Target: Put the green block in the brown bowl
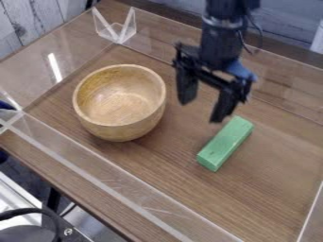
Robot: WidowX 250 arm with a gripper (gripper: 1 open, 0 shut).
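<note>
Claw (210,100) hangs jaws wide, empty, pointing down. Green block (225,144) lies on table just beyond it at 5 o'clock, long axis running 1-to-7. Brown bowl (120,101) at claw's 9 o'clock.

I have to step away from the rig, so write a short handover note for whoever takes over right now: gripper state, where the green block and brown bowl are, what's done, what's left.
Gripper: open, empty, pointing down, just above and behind the green block, not touching it.
Green block: lying flat on the wooden table, to the right of the bowl, clear of it.
Brown bowl: upright on the table's left side, nothing in it.
Done: only the approach toward the block; nothing gripped yet.
Left: lower over the block, close on it, lift, carry it left over the bowl and release.
</note>
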